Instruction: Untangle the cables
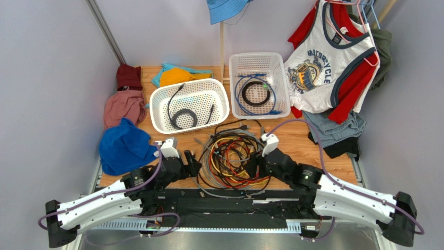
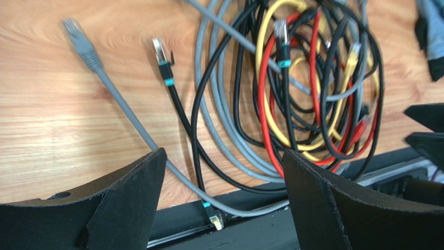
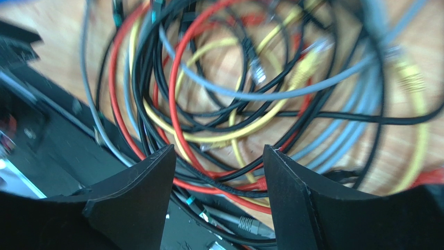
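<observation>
The cables (image 1: 234,156) lie in one tangled heap of black, grey, red and yellow loops at the near edge of the worktop (image 1: 294,143), between the two arms. This looks like the picking step: choosing one cord to draw free. The left claw (image 2: 223,153) stands wide open just left of the heap and holds nothing. The right claw (image 3: 219,148) is partly open over the heap's right side, with red and black loops in its gap; I cannot tell whether they touch. The next move calls for closing on a single strand, perhaps behind the grey plug (image 2: 78,41) lying apart
</observation>
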